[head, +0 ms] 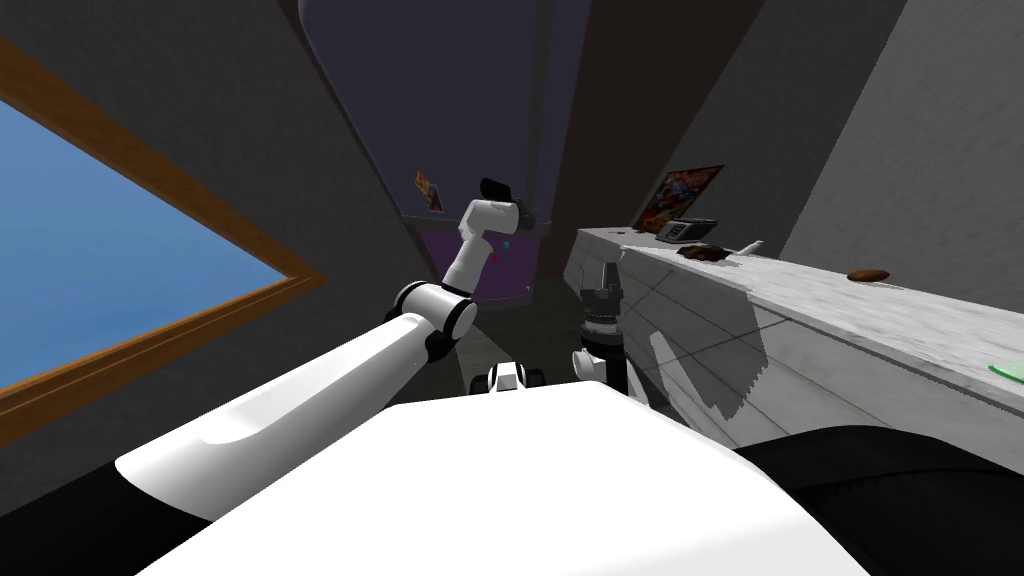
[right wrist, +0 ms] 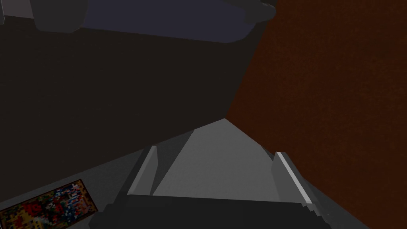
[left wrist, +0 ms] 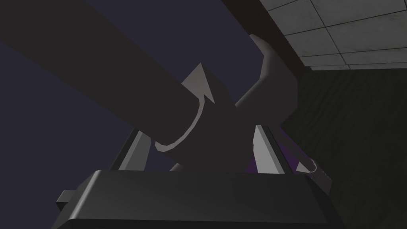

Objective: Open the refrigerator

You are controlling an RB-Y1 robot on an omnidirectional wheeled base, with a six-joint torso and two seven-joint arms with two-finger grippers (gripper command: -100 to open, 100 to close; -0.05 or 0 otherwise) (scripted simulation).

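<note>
Left wrist view has the left jaws released: their two light grey fingers (left wrist: 133, 153) stand wide apart, and the dark handle (left wrist: 119, 71) of the refrigerator (left wrist: 35, 131) passes slantwise through the gap between them. The bar lies nearer one finger than the other; whether either finger touches it I cannot tell. Just past the fingertips a grey bracket (left wrist: 272, 75) ties the handle to the flat navy door behind the jaws. Head view puts the left arm (head: 440, 300) stretched forward and upward, its jaws right at the front of the tall dark refrigerator, which stands straight ahead, beside the end of a pale surface (head: 850, 310). A small coloured sticker (head: 429, 190) sits on the door a little to the side of the left jaws. The right arm (head: 603, 310) stands low, close beside the front face of the surface, its jaws pointing up and well apart from the left jaws and the handle. Right wrist view has the right jaws released as well, fingers (right wrist: 292, 175) spread wide. On the surface, beyond the right jaws, a bright picture (head: 680, 195) leans at the far end with a dark flat device (head: 686, 230) just in front of it.
</note>
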